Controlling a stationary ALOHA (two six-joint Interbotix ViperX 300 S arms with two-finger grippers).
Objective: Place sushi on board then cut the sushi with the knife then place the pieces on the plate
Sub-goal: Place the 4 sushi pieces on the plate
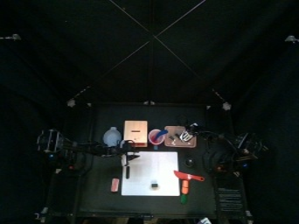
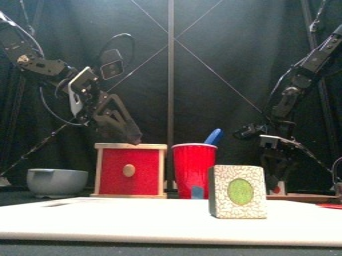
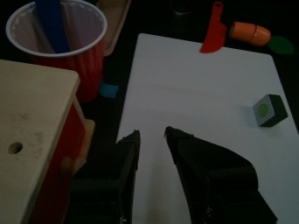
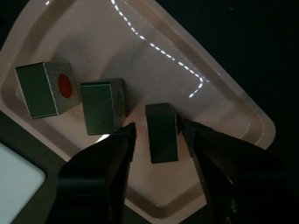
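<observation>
The right claw (image 4: 160, 129) hung over the tray (image 4: 176, 52), which sat toward the surface's back edge, right of the middle. Its jaws were spread either side of a third piece (image 4: 163, 144) resting on the tray. A thin gap showed on each side, so I judged the piece released, not gripped. Two other pieces (image 4: 49, 87) lay beside it on the tray.

The last piece (image 1: 153, 185) stood on the board (image 1: 163, 166) near the middle of its front edge, well apart from the right claw and to its front and left. It was a short block with no marked long axis, its pale face with a green dot to the front. The left claw (image 3: 152, 136) hovered over the board's back left part, nearer that piece, its jaws parted a little and empty. The knife (image 3: 216, 28) lay at the board's right edge.
</observation>
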